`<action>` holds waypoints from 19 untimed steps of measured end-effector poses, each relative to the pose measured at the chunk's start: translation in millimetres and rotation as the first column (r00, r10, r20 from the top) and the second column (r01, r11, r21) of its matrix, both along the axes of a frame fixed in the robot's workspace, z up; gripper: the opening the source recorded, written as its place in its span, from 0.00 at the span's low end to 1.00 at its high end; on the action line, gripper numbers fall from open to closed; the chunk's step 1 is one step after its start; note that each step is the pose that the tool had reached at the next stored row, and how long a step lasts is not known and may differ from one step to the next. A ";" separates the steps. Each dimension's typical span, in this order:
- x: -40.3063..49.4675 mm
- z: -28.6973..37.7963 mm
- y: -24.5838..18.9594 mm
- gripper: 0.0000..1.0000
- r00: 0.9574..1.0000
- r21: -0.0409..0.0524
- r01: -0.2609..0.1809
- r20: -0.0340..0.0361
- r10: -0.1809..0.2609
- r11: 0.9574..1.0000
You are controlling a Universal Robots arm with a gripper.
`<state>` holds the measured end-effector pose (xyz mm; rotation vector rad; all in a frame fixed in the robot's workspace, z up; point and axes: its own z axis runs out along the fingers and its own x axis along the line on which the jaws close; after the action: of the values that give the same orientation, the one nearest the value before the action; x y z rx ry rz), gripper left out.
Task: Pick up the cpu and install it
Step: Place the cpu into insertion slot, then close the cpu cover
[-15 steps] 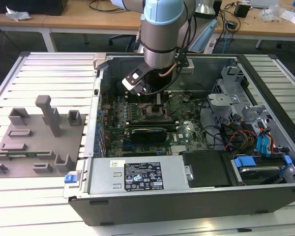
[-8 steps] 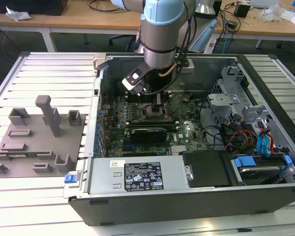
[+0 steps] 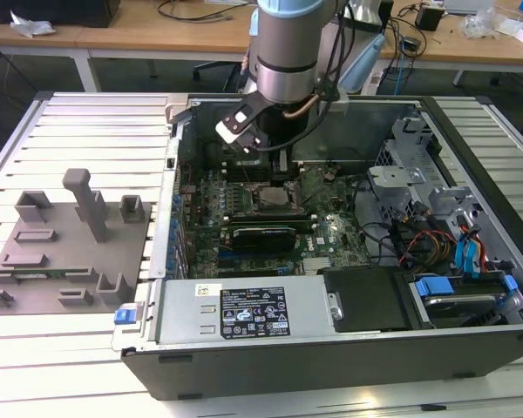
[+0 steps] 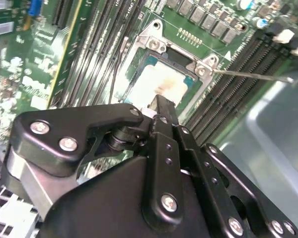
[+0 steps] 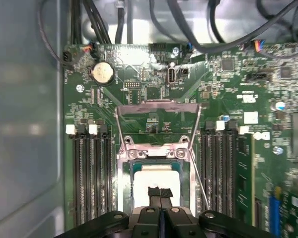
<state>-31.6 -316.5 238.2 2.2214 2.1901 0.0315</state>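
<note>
In both wrist views the tool [image 5: 160, 192], fingers pressed together, hangs over the cpu [image 5: 156, 176] lying in the mid-motherboard socket [image 5: 126, 154]. The first wrist view adds the opened bracket [image 5: 158, 104], and the exterior view the arm [image 3: 288, 52].

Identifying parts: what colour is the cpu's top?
The cpu looks pale silvery, best in the second wrist view.

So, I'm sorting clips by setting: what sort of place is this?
Probably a robotics lab or workshop: a robot arm reaches into an open computer case on a slatted metal table, with wooden desks behind.
</note>
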 end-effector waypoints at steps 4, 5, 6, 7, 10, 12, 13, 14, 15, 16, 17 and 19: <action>0.0 13.3 0.0 0.11 1.000 0.000 0.000 0.000 0.000 1.000; 0.0 14.1 0.0 0.11 1.000 0.000 0.000 0.000 0.000 1.000; 0.0 14.2 0.0 0.11 1.000 0.000 0.000 0.000 0.000 1.000; 0.0 14.2 0.0 0.11 1.000 0.000 0.000 0.000 0.000 1.000; 0.0 15.2 0.0 0.11 1.000 0.000 0.000 0.000 0.000 1.000; 0.0 16.1 0.0 0.11 1.000 0.000 0.000 0.000 0.000 1.000; 0.0 16.2 0.0 0.11 1.000 0.000 0.000 0.000 0.000 1.000; 0.0 16.4 0.0 0.11 1.000 0.000 0.000 0.000 0.000 1.000; 0.0 16.4 0.0 0.11 1.000 0.000 0.000 0.000 0.000 1.000; 0.0 16.5 0.0 0.11 1.000 0.000 0.000 0.000 0.000 1.000; 0.0 16.5 0.0 0.11 1.000 0.000 0.000 0.000 0.000 1.000; 0.0 16.6 0.0 0.11 1.000 0.000 0.000 0.000 0.000 1.000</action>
<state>-31.6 -316.5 254.8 2.2214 2.1901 0.0315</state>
